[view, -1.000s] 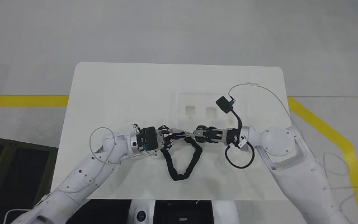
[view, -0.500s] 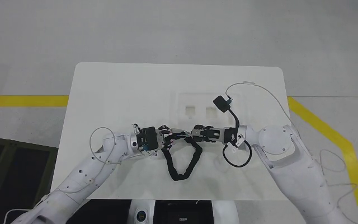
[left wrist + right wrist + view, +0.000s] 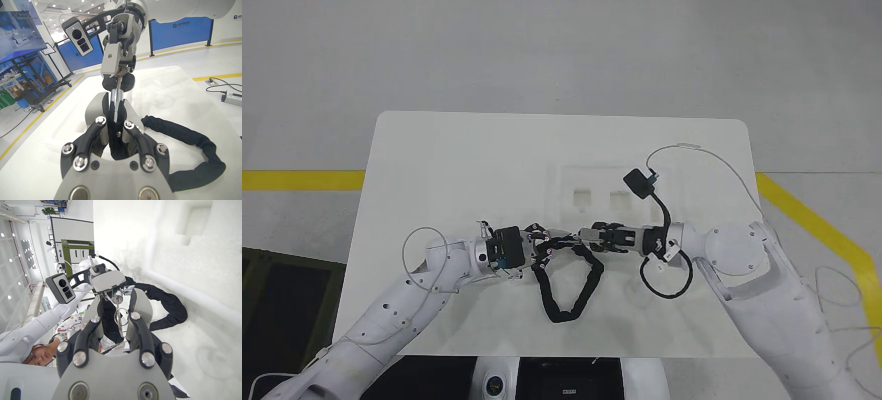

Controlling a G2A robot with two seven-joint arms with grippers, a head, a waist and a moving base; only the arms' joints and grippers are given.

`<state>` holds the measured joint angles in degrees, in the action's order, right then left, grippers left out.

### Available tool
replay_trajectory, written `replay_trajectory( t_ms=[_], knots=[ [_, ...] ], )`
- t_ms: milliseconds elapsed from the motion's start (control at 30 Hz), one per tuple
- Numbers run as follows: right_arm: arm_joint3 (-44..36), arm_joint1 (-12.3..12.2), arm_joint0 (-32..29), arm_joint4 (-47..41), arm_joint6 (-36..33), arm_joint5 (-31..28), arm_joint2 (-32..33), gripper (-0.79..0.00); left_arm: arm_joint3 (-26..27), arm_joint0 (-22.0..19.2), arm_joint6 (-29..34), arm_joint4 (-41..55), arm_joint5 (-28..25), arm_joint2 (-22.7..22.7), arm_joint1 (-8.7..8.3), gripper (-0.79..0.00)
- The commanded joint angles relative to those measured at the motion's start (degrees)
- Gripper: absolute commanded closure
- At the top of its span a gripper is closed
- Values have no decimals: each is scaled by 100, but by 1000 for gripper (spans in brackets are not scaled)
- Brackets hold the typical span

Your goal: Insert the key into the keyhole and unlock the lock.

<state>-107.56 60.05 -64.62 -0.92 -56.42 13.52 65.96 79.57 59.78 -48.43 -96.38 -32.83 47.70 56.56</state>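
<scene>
Nearest the front edge of the table, the lock's black-sleeved cable loop hangs in the air. Just beyond, the chrome lock cylinder is clamped in the left gripper, and the key, its head between the right gripper's open fingers, is seated in the keyhole. Farther back, a white foam tray is seen.

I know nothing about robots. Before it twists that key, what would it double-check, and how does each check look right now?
1. Key pinched in the right gripper: not right now, the fingers are open around it.
2. Left gripper clamped on the lock cylinder: ok.
3. Key tip inside the keyhole: ok.
4. Key pushed fully home: cannot tell.
5. Key in line with the lock cylinder: ok, looks straight.
6. Black cable loop hanging slack from the lock: ok.
</scene>
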Motion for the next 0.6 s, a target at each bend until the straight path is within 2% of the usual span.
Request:
replay_trajectory(
  t_ms=[0,100,333,367,433,467,567],
  knots=[
    [-89,-24,-62,4,54,-10,144,-311,0,0,0,0,0,0,0,0],
    [-279,-87,-251,65,21,-12,460,-336,0,0,0,0,0,0,0,0],
    [-641,-226,-848,117,-81,-105,1242,-311,0,0,0,0,0,0,0,0],
    [-670,-242,-925,127,-74,-139,1342,-259,0,0,0,0,0,0,0,0],
    [-700,-264,-1076,99,-30,-250,1516,-62,0,0,0,0,0,0,0,0],
    [-695,-273,-1144,88,0,-283,1587,0,41,36,83,31,53,5,5,0],
    [-712,-284,-1307,26,118,-449,1688,0,140,98,221,113,42,42,9,0]
  ],
)
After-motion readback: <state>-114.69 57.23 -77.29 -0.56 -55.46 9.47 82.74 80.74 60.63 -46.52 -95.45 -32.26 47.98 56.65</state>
